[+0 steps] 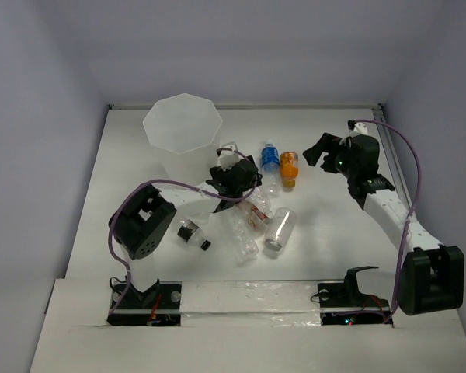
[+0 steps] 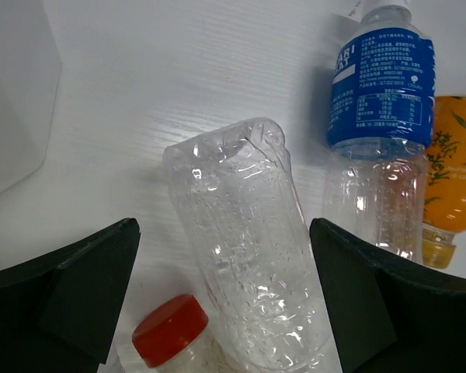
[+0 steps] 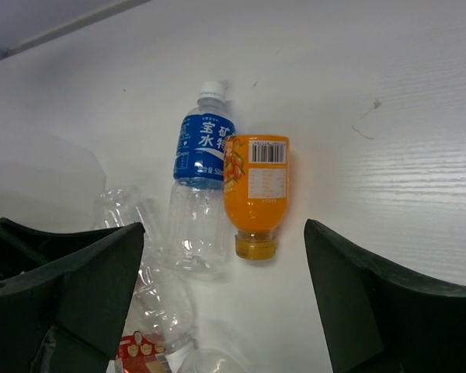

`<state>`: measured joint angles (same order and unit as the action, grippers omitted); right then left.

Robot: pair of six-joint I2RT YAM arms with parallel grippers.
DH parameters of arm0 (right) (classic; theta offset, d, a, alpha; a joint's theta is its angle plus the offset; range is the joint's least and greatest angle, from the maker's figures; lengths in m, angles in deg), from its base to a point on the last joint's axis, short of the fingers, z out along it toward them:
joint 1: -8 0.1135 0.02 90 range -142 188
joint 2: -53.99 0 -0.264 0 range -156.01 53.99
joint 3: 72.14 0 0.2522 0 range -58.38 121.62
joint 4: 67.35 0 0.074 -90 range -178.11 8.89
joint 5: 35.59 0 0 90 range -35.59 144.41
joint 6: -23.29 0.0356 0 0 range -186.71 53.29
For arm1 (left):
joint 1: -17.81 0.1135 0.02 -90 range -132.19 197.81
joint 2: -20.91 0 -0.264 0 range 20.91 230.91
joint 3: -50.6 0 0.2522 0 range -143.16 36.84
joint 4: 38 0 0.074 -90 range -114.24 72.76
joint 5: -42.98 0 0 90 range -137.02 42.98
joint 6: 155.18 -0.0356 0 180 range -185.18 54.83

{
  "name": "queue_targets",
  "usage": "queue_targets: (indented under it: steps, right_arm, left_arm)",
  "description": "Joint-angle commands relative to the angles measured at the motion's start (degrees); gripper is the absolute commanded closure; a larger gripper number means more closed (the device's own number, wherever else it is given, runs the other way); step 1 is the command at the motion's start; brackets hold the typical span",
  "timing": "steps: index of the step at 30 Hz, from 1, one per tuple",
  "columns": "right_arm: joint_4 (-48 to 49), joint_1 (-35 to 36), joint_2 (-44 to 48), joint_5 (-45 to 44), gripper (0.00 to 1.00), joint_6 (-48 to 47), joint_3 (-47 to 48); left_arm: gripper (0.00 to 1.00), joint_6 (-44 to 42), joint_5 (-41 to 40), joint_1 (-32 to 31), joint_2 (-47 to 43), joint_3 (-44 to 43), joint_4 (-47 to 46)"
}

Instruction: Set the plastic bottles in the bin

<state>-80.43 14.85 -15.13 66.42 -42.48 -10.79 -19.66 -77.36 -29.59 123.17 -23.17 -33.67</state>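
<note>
Everything sits on the white worktop (image 1: 334,256). The tall translucent white many-sided bin (image 1: 182,132) stands near its far left corner. Just right of the bin, the left gripper (image 1: 234,179) hovers with fingers spread wide either side of a crumpled clear plastic bottle (image 2: 241,256), gripping nothing. The right gripper (image 1: 320,151), toward the far right edge, is equally wide and empty. It faces a blue-labelled clear bottle (image 3: 202,186) and a smaller orange bottle (image 3: 256,194), touching side by side. This looks like the picking step: descend, close, carry to the bin.
</note>
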Motion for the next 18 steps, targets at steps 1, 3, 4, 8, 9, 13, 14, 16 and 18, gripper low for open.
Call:
queue_targets:
  steps: [1,3,4,8,9,13,14,16,18]
  right_arm:
    - [2.8,0.4,-3.1,0.1,0.11,-0.1,3.6]
    - [2.7,0.4,-4.7,0.7,0.10,0.0,4.9]
    - [2.3,0.4,-6.2,0.9,0.10,0.0,5.3]
    - [2.0,1.0,-10.1,0.4,0.09,0.0,7.4]
    - [2.0,1.5,-10.9,0.3,0.09,-0.1,7.9]
    - [0.4,2.0,-16.8,-1.3,0.09,-0.8,11.7]
    - [-0.3,2.0,-19.4,-1.5,0.09,-1.4,12.6]
    - [-2.6,2.7,-21.8,-1.6,0.09,-1.9,14.3]
    - [-3.6,4.3,-24.6,-2.3,0.09,-2.8,16.3]
  left_arm:
    - [0.10,-1.4,-0.1,0.9,1.1,-2.7,-2.0]
    - [0.07,-1.4,-0.2,1.4,2.0,-3.2,-2.2]
    - [0.05,-1.4,0.5,2.0,2.9,-3.5,-2.3]
    - [0.04,-1.2,2.0,2.5,4.7,-4.0,-3.7]
    - [0.05,-1.3,2.0,2.5,4.9,-4.1,-3.9]
    - [0.16,-1.2,1.3,2.5,5.5,-4.2,-5.1]
    - [0.18,-1.2,1.3,2.5,5.5,-4.2,-5.4]
    - [0.26,-1.2,1.3,2.5,5.6,-3.7,-6.5]
    - [0.33,-1.2,1.2,2.5,5.4,-3.5,-7.6]
